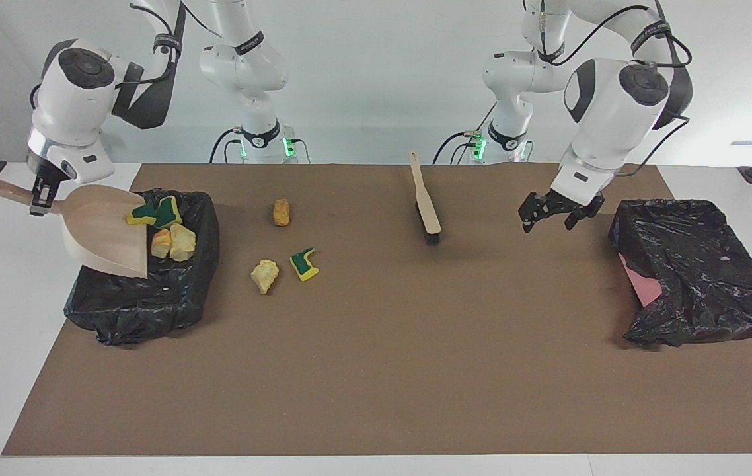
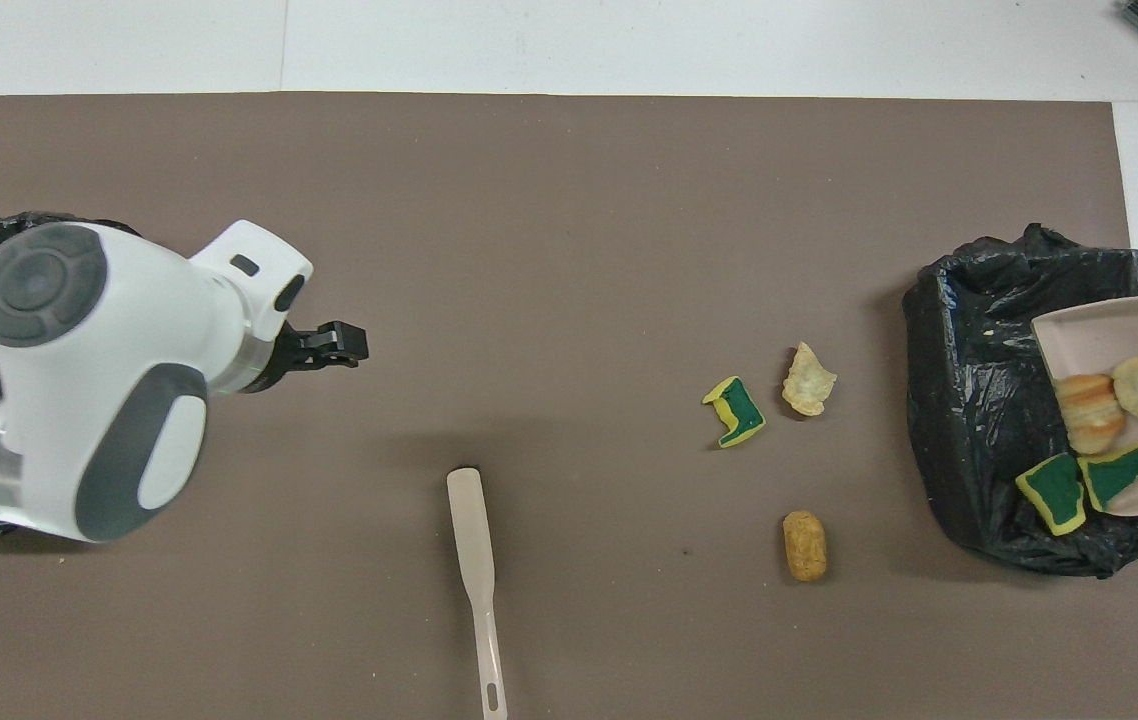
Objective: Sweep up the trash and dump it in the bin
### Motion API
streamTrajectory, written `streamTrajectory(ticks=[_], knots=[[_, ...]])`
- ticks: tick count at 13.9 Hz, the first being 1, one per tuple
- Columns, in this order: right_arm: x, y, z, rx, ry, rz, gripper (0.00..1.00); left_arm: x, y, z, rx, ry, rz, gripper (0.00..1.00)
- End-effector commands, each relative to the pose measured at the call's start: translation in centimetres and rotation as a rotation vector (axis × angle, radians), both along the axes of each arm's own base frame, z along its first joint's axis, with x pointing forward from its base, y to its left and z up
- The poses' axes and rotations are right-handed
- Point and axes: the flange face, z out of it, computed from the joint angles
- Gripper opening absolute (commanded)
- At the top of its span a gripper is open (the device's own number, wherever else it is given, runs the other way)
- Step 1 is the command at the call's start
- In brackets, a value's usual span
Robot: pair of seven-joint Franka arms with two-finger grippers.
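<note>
My right gripper [image 1: 37,198] is shut on the handle of the beige dustpan [image 1: 102,231], tipped steeply mouth-down over the black-bagged bin [image 1: 145,291] at the right arm's end. Several scraps slide off its lip: two green-yellow [image 1: 168,210] and two cream-orange [image 1: 182,241]; they also show in the overhead view [image 2: 1089,412]. Three scraps lie on the mat: an orange-brown one [image 1: 281,212], a cream one [image 1: 264,276] and a green-yellow one [image 1: 304,264]. My left gripper [image 1: 554,213] is open and empty in the air over the mat.
The brush [image 1: 427,205] lies flat on the brown mat [image 1: 376,370] near the robots' edge, in the middle. A second black-bagged bin [image 1: 693,271] with pink showing stands at the left arm's end, beside my left gripper.
</note>
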Motion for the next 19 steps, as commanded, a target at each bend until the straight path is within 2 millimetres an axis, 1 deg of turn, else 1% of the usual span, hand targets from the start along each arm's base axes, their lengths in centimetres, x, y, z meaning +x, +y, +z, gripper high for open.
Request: streamTrajectory(ticks=[1,2,3,4,6,7,8,11,13,14,15,16,19], knots=[[0.0,0.3,1.1,-0.05,-0.01,-0.015,0.0,0.5,2.7,3.8,0.019,0.024,-0.071,1.0],[0.0,0.9,1.6,-0.067,-0.008,-0.008,0.0,0.4,3.6,5.0,0.048,0.037,-0.103,1.0],[0.1,1.0,2.1,-0.082,-0.004,-0.01,0.0,0.3,4.4,6.2,0.065,0.034,-0.134,1.0],[0.0,1.0,2.6,-0.089,0.0,-0.022,0.0,0.1,5.1,6.9,0.068,0.034,-0.149,1.0],[0.4,2.0,4.0,-0.134,0.009,-0.017,0.0,-0.4,7.2,7.8,0.08,0.059,-0.149,1.0],[0.5,2.7,4.6,-0.163,0.017,-0.014,0.0,-0.6,7.1,9.1,0.086,0.056,-0.156,1.0],[0.6,2.9,5.2,-0.185,0.022,-0.015,0.0,-0.7,6.9,9.6,0.081,0.05,-0.157,1.0],[0.7,2.8,5.8,-0.227,0.024,-0.006,0.0,-1.2,6.8,9.6,0.078,0.058,-0.146,1.0],[0.7,2.9,6.7,-0.248,0.018,-0.005,0.0,-1.1,6.6,9.8,0.076,0.042,-0.149,1.0],[0.9,3.4,7.2,-0.26,0.013,0.005,0.0,-1.0,6.4,9.8,0.074,0.039,-0.151,1.0],[1.0,3.3,7.6,-0.263,0.007,0.006,0.0,-1.0,6.5,9.9,0.068,0.035,-0.146,1.0],[1.0,3.4,7.6,-0.266,0.007,0.008,0.0,-0.9,6.4,10.0,0.064,0.024,-0.143,1.0],[1.8,4.7,9.2,-0.265,-0.046,0.007,0.0,-1.0,6.0,9.6,0.042,-0.019,-0.151,1.0]])
